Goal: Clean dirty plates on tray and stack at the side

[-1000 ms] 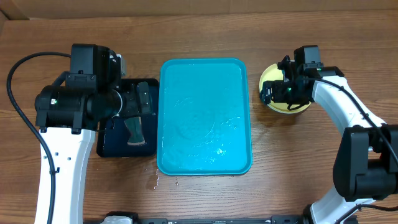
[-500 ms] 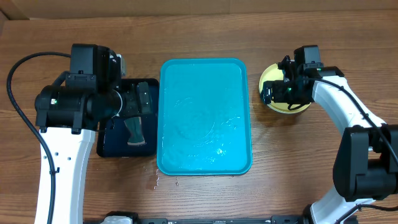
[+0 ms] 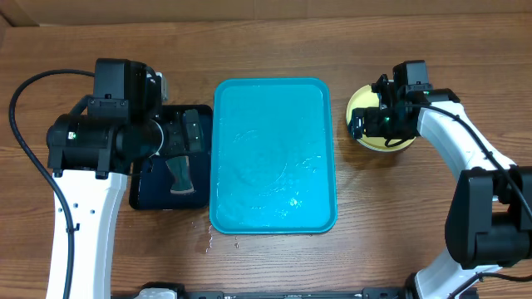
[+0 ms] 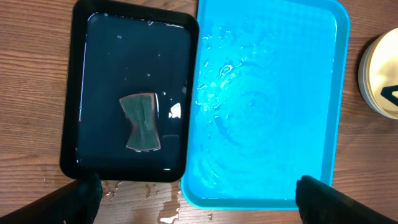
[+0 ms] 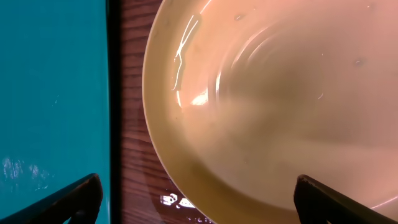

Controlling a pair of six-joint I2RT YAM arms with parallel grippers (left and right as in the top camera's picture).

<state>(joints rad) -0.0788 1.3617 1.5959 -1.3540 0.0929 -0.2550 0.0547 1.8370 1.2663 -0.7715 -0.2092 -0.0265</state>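
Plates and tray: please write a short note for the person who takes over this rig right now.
Left gripper: fingers open, holding nothing, above the wet dark tray, where the sponge lies.
Right gripper: fingers open, holding nothing, close over the plates.
Plates: on the table, right of the tray, not touching it.
Done: no plate is on the tray; it is wet.
Left: probably only to pull both arms back. Only the top plate shows, so check the stack's count yourself.
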